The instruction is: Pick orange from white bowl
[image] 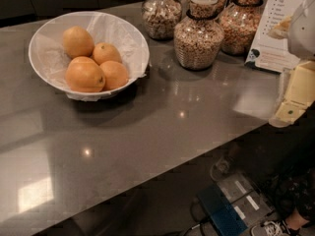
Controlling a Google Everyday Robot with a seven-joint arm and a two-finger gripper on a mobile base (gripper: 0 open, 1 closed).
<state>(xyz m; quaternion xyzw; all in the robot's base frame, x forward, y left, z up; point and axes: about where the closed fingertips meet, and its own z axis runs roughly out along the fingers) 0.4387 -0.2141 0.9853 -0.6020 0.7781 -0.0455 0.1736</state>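
Observation:
The white bowl (44,36), wide and shallow with a crinkled white paper lining, stands on the grey counter at the upper left. It holds several round orange-yellow oranges (84,76) packed together, the biggest at the front. My gripper (291,107), cream and white, is at the right edge of the view, over the counter's right end and far to the right of the bowl. It holds nothing that I can see. Part of it is cut off by the frame edge.
Three glass jars of cereal (198,38) stand at the back, right of the bowl. A printed white card (278,28) leans beside them at the far right. The counter's front edge (162,173) runs diagonally; below it are cables, a blue-grey box (234,205) and a shoe.

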